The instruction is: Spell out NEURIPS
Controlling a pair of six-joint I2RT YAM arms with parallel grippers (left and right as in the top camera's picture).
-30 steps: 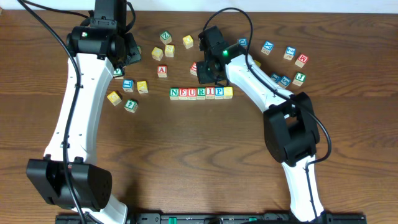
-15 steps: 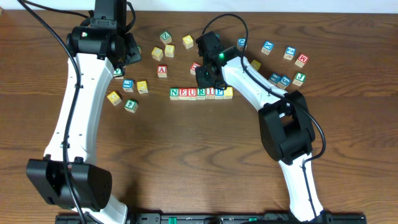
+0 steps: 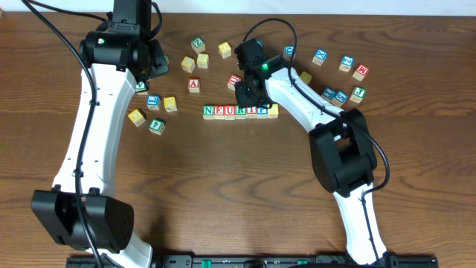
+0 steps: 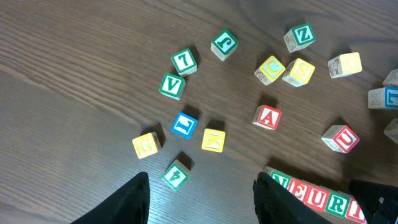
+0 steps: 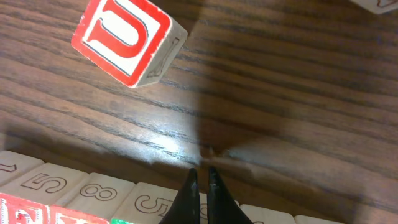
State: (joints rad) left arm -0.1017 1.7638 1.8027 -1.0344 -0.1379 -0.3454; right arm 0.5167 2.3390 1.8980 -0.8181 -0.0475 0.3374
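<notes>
Wood tbl (image 3: pixel 223 186): NEURIP cube row (image 3: pixel 223 112) w/ yellow end.

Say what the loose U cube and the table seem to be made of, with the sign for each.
U cube: probably pale, unvarnished wood, since its side shows bare light grain. The top face is painted or printed in red and white.
Table: dark brown wood or a wood-look laminate. Grain lines run across it, and a soft glare suggests a smooth, slightly shiny finish.
</notes>
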